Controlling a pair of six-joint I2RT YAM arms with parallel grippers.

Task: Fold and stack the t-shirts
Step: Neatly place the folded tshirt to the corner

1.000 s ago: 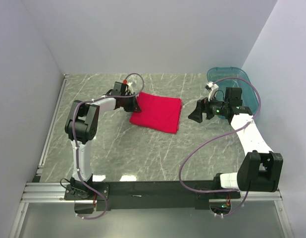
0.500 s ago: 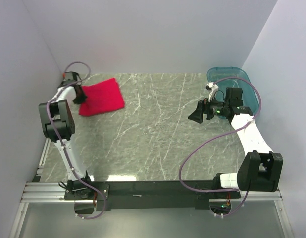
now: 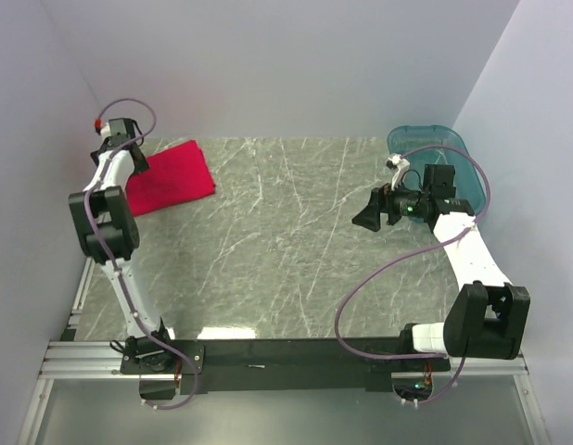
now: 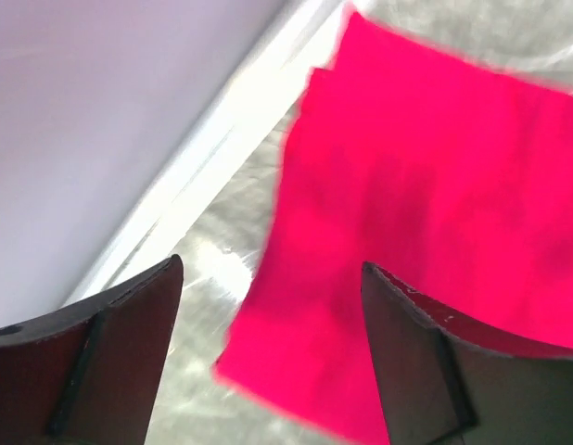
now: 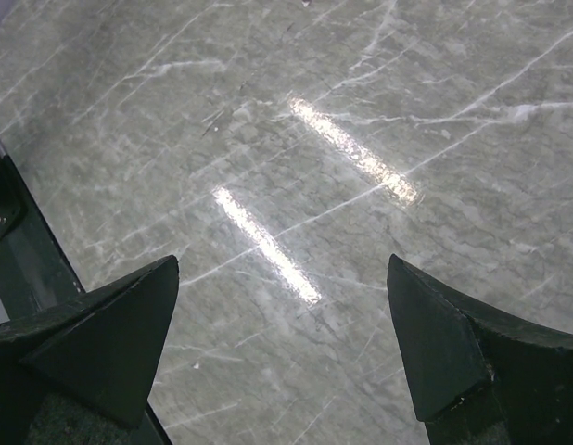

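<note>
From where I stand, the folding looks done for the one red t-shirt I can see. It lies flat as a compact rectangle in the far left corner of the grey marbled surface, close to the left wall. The left pincer hangs just above the shirt's left edge with its fingers apart and nothing between them, so I'd judge the shirt is set down and let go. The close view there is blurred, so I can't say how tidy the folds are. The right pincer is well away on the right, fingers spread wide over bare marble and carrying nothing, near a teal tub at the far right. I can't tell whether the tub holds more shirts. If it does, those are left to fold and stack on this one.
</note>
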